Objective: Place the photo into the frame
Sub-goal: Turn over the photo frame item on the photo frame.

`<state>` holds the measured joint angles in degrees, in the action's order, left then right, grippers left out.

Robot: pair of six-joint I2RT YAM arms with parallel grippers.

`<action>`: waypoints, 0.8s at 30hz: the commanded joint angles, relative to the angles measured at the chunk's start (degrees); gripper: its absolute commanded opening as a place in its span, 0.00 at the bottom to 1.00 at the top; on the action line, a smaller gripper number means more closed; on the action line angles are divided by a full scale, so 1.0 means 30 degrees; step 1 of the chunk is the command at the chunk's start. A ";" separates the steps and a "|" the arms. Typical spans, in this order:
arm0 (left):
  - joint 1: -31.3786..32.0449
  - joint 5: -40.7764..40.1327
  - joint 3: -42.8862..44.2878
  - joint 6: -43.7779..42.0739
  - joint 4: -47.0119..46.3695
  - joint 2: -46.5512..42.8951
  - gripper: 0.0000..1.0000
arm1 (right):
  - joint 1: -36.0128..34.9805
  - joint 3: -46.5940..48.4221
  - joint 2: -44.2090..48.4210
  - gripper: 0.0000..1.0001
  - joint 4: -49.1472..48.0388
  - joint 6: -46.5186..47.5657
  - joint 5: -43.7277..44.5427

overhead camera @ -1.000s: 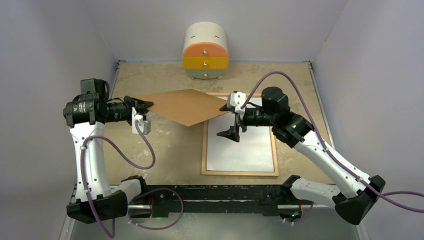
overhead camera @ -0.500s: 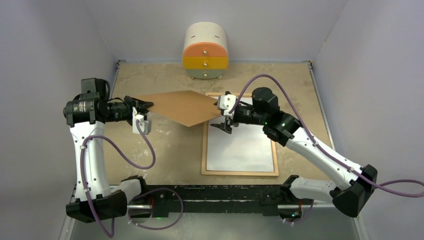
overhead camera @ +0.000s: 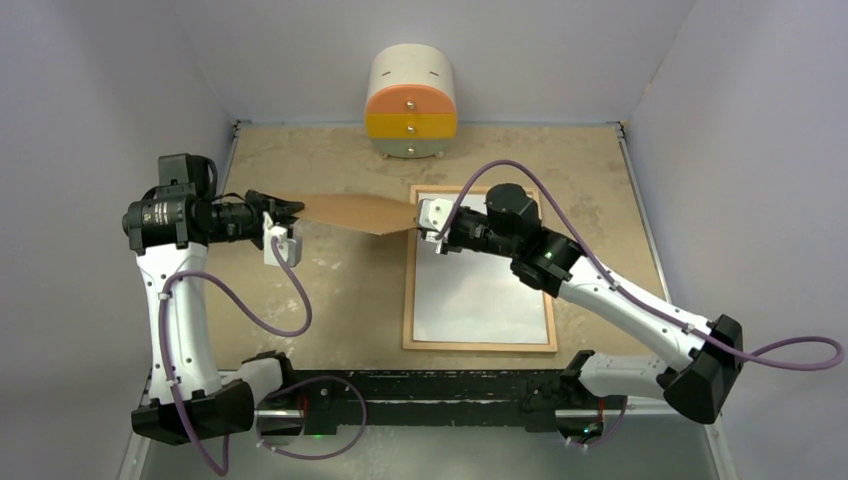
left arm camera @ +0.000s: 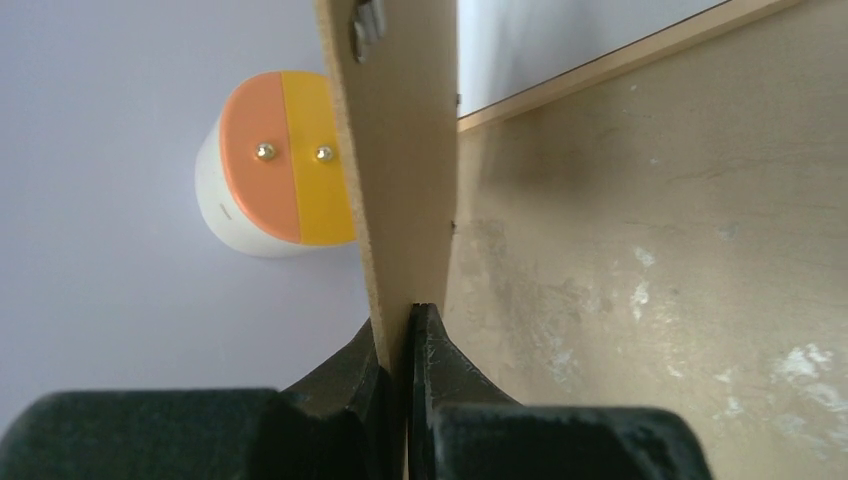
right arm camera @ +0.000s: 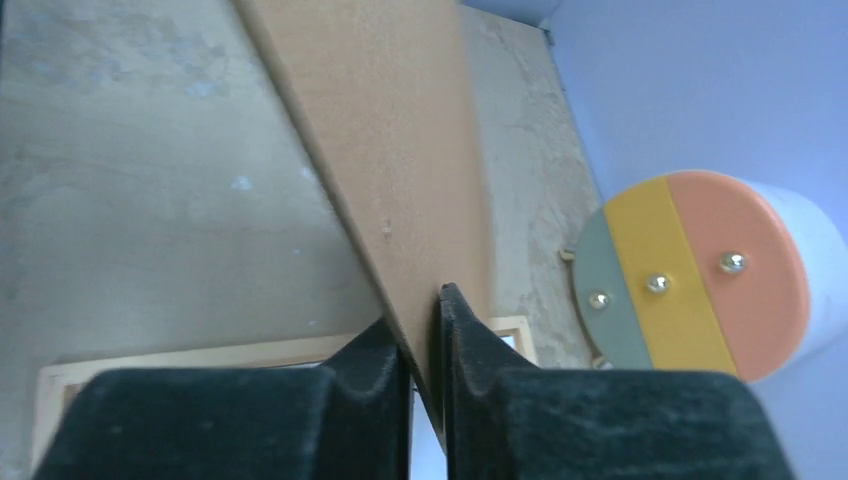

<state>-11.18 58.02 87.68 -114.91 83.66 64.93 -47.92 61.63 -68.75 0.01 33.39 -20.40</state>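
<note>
Brown backing board [overhead camera: 355, 212] hangs in the air between my two arms, tilted nearly edge-on to the top camera. My left tool [left arm camera: 408, 318] is clamped on its left corner, jaws pinched tight on the edge. My right tool [right arm camera: 425, 312] grips the opposite corner, over the frame's far-left corner. The frame [overhead camera: 480, 347] lies flat on the surface [overhead camera: 340, 300], right of centre, with a pale sheet [overhead camera: 480, 290] filling it. Glare washes the sheet out, so I cannot tell whether it's the photo. The drawer cabinet [overhead camera: 411, 105] sits at the back wall.
</note>
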 commanded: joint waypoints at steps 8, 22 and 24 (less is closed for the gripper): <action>0.0122 0.1838 -0.1311 0.7527 -0.9565 -0.1792 0.69 | -0.0231 0.3864 -0.1887 0.00 0.0694 -0.7679 -0.0618; 0.0094 -0.3930 -0.3074 3.1886 -2.7190 -0.1745 0.89 | 0.0176 0.6668 -0.3622 0.00 0.1341 -1.4864 -0.1690; 0.0094 -0.3861 -0.2556 3.3581 -2.7357 -0.1508 0.89 | 0.1092 0.6233 -0.3327 0.00 0.0612 -1.6500 -0.2212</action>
<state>-11.09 49.36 75.88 -33.50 9.45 59.79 -47.48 78.30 -80.77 4.75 -5.52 -23.44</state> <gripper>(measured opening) 0.884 0.026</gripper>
